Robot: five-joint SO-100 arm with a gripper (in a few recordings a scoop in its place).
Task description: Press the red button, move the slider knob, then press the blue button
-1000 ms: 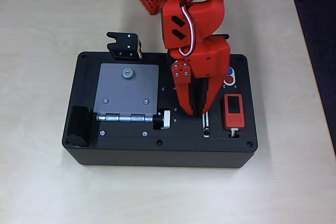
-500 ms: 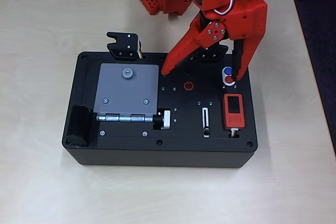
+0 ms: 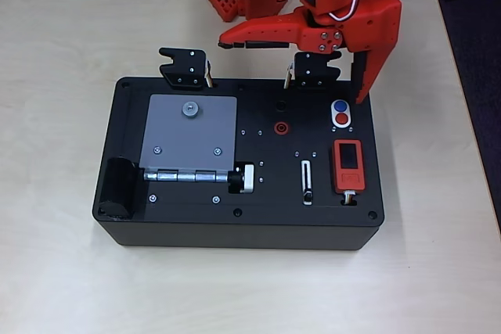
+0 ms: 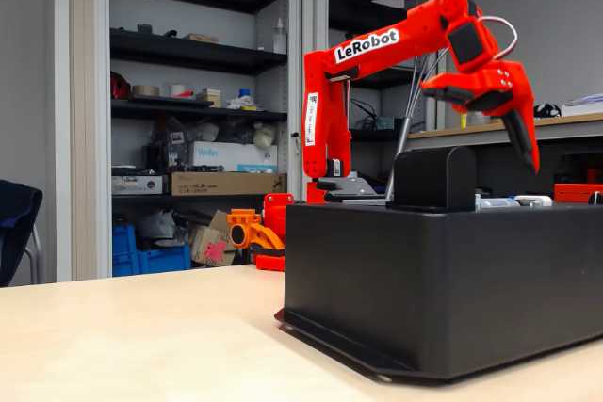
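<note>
Two red fingers of the gripper (image 3: pixel 293 68) are spread very wide in the overhead view: one lies flat, pointing to 9 o'clock above the back edge of the black box (image 3: pixel 196 220), the other points down to 6 o'clock, its tip just off the blue button (image 3: pixel 339 105) toward 3 o'clock. The red button (image 3: pixel 342 119) touches the blue one at its 6 o'clock, both in one white oval. The slider knob (image 3: pixel 308 193) sits near the front end of its slot, well apart from the gripper, toward 7 o'clock of the buttons. In the fixed view the arm (image 4: pixel 377 44) reads "LeRobot" in black letters
</note>
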